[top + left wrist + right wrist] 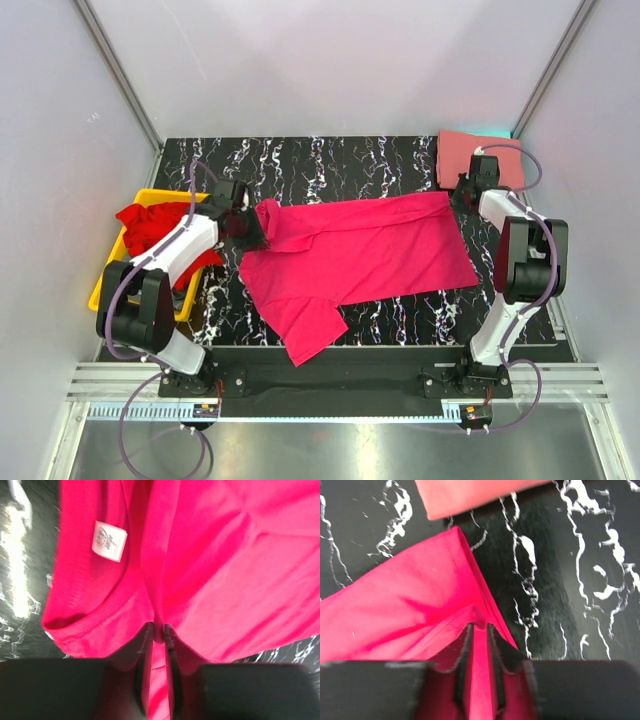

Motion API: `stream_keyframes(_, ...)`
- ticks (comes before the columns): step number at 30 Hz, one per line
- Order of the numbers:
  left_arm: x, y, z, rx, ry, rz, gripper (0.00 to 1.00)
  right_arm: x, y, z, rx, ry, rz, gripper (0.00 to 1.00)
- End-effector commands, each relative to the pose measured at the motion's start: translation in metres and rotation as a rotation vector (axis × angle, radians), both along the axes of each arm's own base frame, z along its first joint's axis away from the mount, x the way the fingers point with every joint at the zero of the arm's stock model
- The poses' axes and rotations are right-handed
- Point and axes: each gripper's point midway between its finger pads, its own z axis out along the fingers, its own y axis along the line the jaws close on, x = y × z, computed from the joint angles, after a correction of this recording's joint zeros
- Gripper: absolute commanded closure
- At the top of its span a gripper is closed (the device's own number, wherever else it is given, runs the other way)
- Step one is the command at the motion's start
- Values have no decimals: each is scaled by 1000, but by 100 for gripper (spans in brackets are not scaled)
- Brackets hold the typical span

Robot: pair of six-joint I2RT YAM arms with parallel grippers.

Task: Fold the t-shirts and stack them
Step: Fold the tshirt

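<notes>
A magenta t-shirt (360, 250) lies spread across the black marbled table, collar to the left, one sleeve hanging toward the near edge. My left gripper (255, 228) is at the collar end; in the left wrist view (159, 627) its narrow jaws pinch a fold of the magenta cloth (225, 570) beside the neck label (110, 541). My right gripper (458, 195) is at the shirt's far right corner, and the right wrist view (479, 626) shows it shut on the hem corner (420, 600). A folded salmon t-shirt (470, 155) lies at the back right. A red t-shirt (150, 225) sits crumpled in the bin.
The yellow bin (110, 280) stands at the table's left edge, close to my left arm. The folded salmon shirt's edge (470, 495) lies just beyond the right gripper. Grey walls enclose the table on three sides.
</notes>
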Motion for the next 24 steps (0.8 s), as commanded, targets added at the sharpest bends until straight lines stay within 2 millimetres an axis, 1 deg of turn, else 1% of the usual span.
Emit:
stream_keyframes(1, -10, -21, 4, -50, -17, -67, 73, -4, -9, 13, -4, 47, -64, 76)
stream_keyframes(2, -16, -24, 6, -36, -22, -94, 68, -5, -10, 19, -4, 46, -71, 72)
stream_keyframes(3, -17, -24, 9, -24, -25, -100, 63, -8, -9, 25, -1, 62, -81, 68)
stream_keyframes(4, -16, -22, 12, -10, -32, -95, 62, -10, -10, 30, 0, 71, -90, 65)
stream_keyframes(5, -13, -17, 20, 11, -58, -85, 60, -13, -12, 38, -4, 67, -102, 62)
stream_keyframes(7, -7, -13, 29, 33, -93, -72, 57, -18, -10, 47, 16, 71, -120, 60)
stream_keyframes(8, 1, -12, 38, 43, -125, -64, 57, -19, -7, 56, 31, 58, -115, 60)
stream_keyframes(9, 6, -13, 42, 44, -140, -62, 56, -23, -4, 60, 52, 73, -125, 60)
stream_keyframes(11, 15, -18, 41, 32, -147, -68, 54, -25, -2, 64, 69, 77, -138, 60)
stream_keyframes(12, 18, -21, 39, 25, -136, -77, 54, -24, 0, 64, 86, 75, -147, 60)
stream_keyframes(14, 20, -27, 25, 25, -93, -101, 54, -23, 3, 59, 107, 88, -148, 60)
stream_keyframes(16, 19, -21, 9, 71, -64, -91, 54, -29, 4, 46, 121, 139, -178, 60)
stream_keyframes(17, 18, -13, 3, 117, -58, -71, 53, -33, 2, 42, 115, 152, -197, 60)
stream_keyframes(19, 16, -10, -4, 142, -48, -67, 52, -40, -6, 30, 105, 172, -256, 58)
stream_keyframes(20, 16, -10, -4, 140, -51, -69, 50, -42, -8, 27, 114, 175, -266, 57)
stream_keyframes(23, 15, -13, -4, 143, -71, -82, 44, -39, -13, 20, 174, 180, -308, 56)
stream_keyframes(24, 15, -12, -5, 146, -71, -77, 41, -36, -12, 22, 198, 168, -315, 55)
